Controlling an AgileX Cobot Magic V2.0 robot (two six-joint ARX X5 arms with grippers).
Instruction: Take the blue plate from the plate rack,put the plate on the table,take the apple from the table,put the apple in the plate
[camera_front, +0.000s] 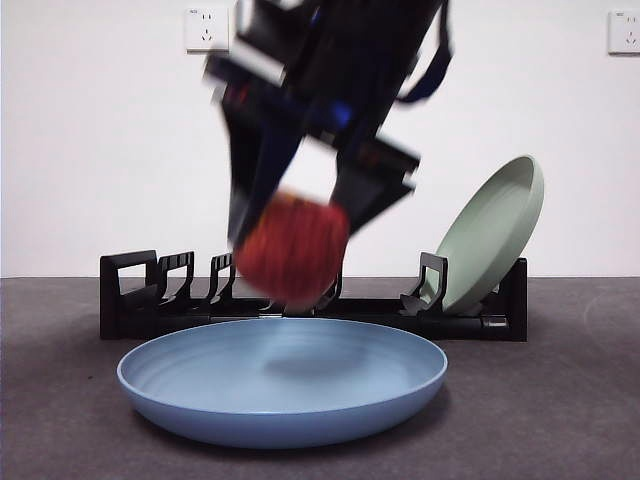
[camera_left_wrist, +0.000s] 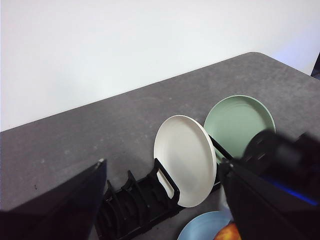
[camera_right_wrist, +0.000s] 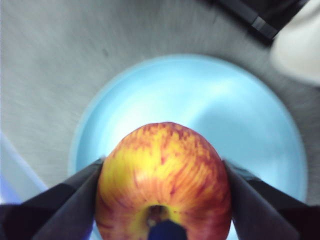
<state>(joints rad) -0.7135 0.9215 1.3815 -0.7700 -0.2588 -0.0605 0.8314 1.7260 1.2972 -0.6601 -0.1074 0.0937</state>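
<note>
Progress looks far: the long black plastic plate rack (camera_front: 300, 300) stands at the back of the dark grey matte table (camera_front: 60, 400), and the wide light-blue round plate (camera_front: 282, 378) already lies flat in front of it. Above the plate, apart from it, the right gripper (camera_right_wrist: 162, 195) pinches the red and yellow streaked apple (camera_right_wrist: 162, 182) between both jaws. Further right, a sage-green plate (camera_front: 490, 235) leans in the rack. The left gripper (camera_left_wrist: 165, 200) waits above the rack, jaws spread and empty. I judge only lowering and release remain.

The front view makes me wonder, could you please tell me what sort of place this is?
Probably a lab test bench staged as a kitchen: a bare white wall with sockets, a plain grey table, and a plate rack.
</note>
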